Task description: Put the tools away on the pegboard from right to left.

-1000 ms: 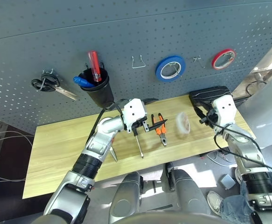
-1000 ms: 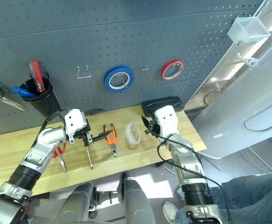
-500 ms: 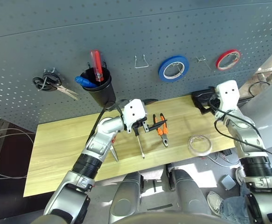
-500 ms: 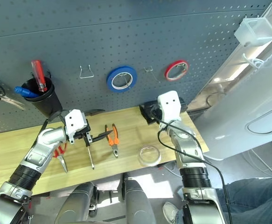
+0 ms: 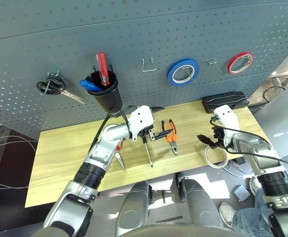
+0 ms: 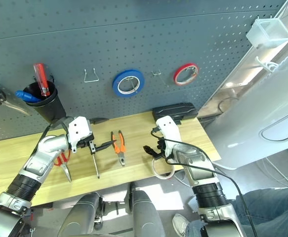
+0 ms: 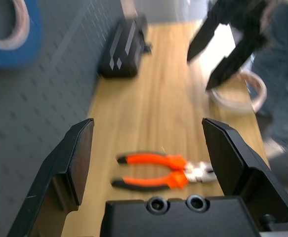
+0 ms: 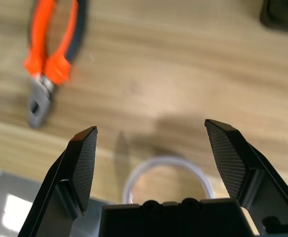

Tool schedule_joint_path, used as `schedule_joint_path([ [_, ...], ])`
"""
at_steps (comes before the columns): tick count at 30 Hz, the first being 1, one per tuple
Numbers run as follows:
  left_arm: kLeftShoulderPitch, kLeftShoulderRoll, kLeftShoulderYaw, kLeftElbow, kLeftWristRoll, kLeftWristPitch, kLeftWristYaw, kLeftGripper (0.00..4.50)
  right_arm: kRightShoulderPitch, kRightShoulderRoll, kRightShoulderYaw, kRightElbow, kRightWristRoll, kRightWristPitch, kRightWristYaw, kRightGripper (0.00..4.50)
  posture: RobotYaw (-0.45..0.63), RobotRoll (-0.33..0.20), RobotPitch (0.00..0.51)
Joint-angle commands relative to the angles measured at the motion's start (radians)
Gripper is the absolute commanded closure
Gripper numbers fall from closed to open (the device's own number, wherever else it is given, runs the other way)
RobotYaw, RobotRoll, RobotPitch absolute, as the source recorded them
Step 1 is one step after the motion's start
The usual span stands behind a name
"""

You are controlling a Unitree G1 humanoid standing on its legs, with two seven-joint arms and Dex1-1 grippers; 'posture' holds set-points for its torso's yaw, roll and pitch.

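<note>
Whitish tape roll [image 5: 217, 157] lies flat at the table's front edge, pliers [image 5: 171, 136], screwdriver [image 5: 147, 152] and scissors [image 5: 119, 160] leftward.

Silver ribbed forearms; white wrists; black cables; black-fingered tools.

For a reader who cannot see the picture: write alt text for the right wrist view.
The right gripper, jaws wide open and holding nothing, points down at the wooden table just above a whitish tape roll lying flat near the table's front edge. Orange-handled pliers lie farther off on the wood, and a black case's corner shows.
</note>
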Motion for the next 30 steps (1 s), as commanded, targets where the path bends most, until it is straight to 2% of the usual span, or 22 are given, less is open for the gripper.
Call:
schedule_joint_path([
  [1, 0.020, 0.004, -0.021, -0.019, 0.015, 0.031, -0.015, 0.00, 0.005, -0.043, 0.042, -0.008, -0.020, 0.073, 0.009, 0.01, 0.01, 0.000, 0.212],
  [7, 0.022, -0.010, -0.027, -0.021, 0.021, 0.040, -0.014, 0.00, 0.010, -0.092, 0.064, 0.026, -0.057, 0.093, -0.007, 0.01, 0.00, 0.000, 0.215],
  [13, 0.017, -0.013, -0.028, -0.015, 0.023, 0.044, -0.016, 0.00, 0.012, -0.086, 0.067, 0.090, -0.089, 0.084, -0.037, 0.01, 0.00, 0.000, 0.217],
  [30, -0.001, -0.023, -0.026, -0.015, 0.029, 0.052, -0.004, 0.00, -0.086, 0.036, 0.107, 0.413, -0.172, -0.057, -0.099, 0.01, 0.02, 0.000, 0.222],
])
